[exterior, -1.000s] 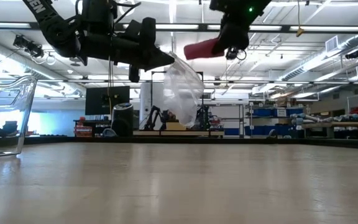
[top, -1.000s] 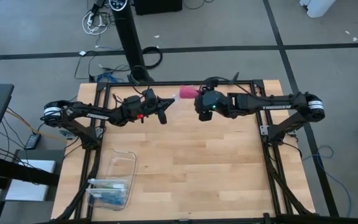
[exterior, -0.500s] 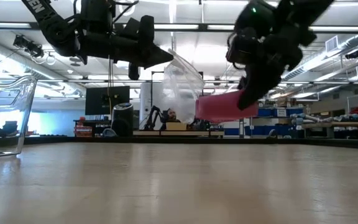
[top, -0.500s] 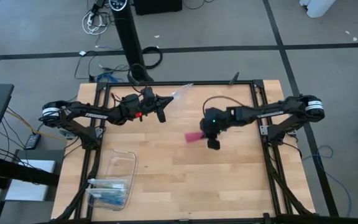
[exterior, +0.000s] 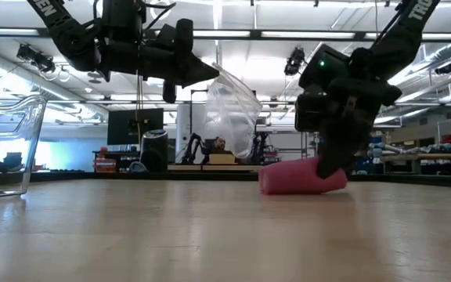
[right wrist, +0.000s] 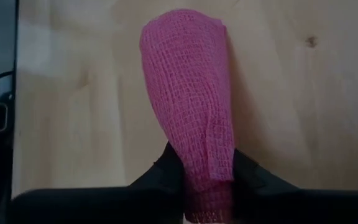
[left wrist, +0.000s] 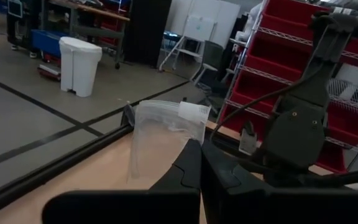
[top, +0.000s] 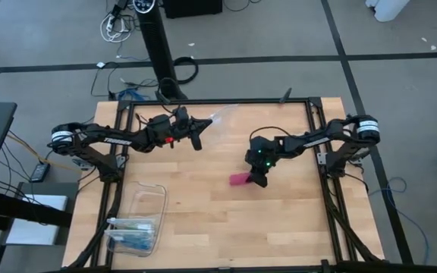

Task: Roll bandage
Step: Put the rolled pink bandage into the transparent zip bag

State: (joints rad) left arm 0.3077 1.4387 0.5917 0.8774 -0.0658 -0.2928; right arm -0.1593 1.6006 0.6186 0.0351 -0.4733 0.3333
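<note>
The bandage (top: 240, 180) is a magenta-pink roll lying on the wooden table near its middle; it also shows in the low view (exterior: 300, 176) and the right wrist view (right wrist: 191, 93). My right gripper (top: 258, 179) is down at the table, opening around the roll's one end. My left gripper (top: 201, 127) is up at the far left, shut on a clear plastic bag (exterior: 232, 110) that hangs below it (left wrist: 166, 134). My right gripper has the roll's right end (right wrist: 207, 177) between its two fingers, slanting down from the table's right. The fingers lie along the roll. The roll rests on its side on the table (exterior: 288, 188). My left gripper pinches an edge of the clear bag (left wrist: 188, 146) between its shut fingers; the bag hangs clear of the table.
A clear plastic box (top: 139, 220) with blue contents stands at the table's near left; it shows at the left in the low view (exterior: 2, 145). A black frame (top: 317, 163) runs along the table's edges. A person (exterior: 220, 146) sits in the room behind.
My right gripper has carried the pink roll from high at the table's far side down and toward the near edge. The roll now lies on the table. My left gripper has kept still with the bag.
</note>
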